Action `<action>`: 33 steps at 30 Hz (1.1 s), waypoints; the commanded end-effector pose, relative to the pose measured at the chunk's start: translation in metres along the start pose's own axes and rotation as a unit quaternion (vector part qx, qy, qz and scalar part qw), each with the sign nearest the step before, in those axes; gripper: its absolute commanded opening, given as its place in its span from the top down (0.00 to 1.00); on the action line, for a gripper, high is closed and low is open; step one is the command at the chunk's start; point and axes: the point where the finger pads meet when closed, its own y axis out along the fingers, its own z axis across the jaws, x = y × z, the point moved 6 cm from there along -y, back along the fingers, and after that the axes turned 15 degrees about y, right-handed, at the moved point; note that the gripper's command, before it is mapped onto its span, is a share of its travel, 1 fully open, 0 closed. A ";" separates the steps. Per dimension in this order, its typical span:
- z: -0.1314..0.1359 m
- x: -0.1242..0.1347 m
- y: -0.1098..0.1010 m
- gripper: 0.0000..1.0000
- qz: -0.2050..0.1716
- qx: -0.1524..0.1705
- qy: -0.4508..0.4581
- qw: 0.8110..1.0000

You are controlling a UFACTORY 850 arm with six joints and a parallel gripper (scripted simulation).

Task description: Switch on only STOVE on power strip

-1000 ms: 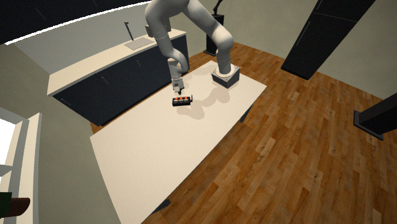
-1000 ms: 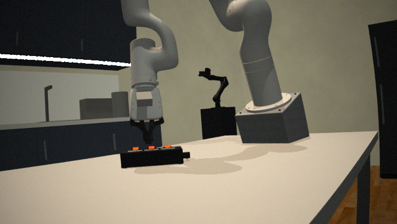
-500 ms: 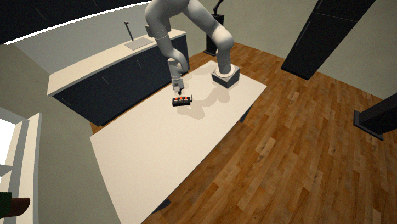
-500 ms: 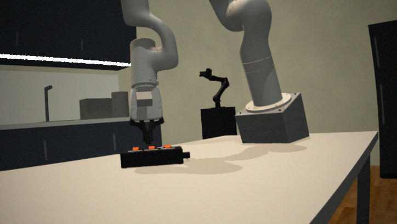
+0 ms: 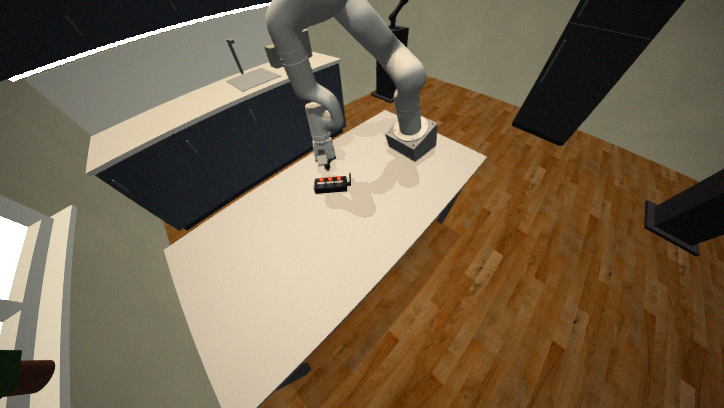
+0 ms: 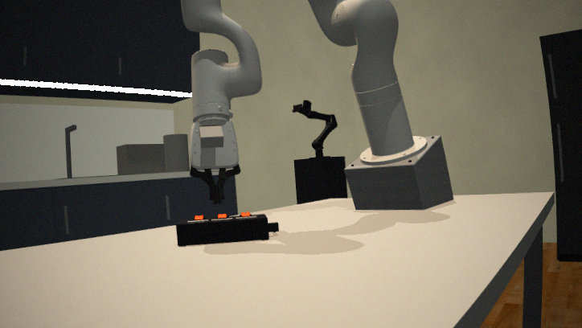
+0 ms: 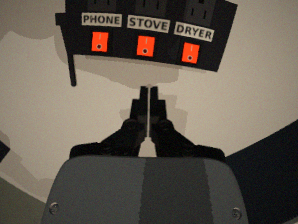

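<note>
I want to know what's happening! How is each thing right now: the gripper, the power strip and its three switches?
Gripper: shut, empty, above the strip.
Power strip: flat on the table, right way up.
PHONE switch: orange; on or off unclear.
STOVE switch: same.
DRYER switch: same.
</note>
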 end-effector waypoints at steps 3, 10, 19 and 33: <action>-0.003 -0.006 -0.036 1.00 0.000 0.000 0.000 1.000; -0.003 -0.007 -0.040 1.00 0.000 0.000 0.000 1.000; -0.003 -0.007 -0.040 1.00 0.000 0.000 0.000 1.000; -0.003 -0.007 -0.040 1.00 0.000 0.000 0.000 1.000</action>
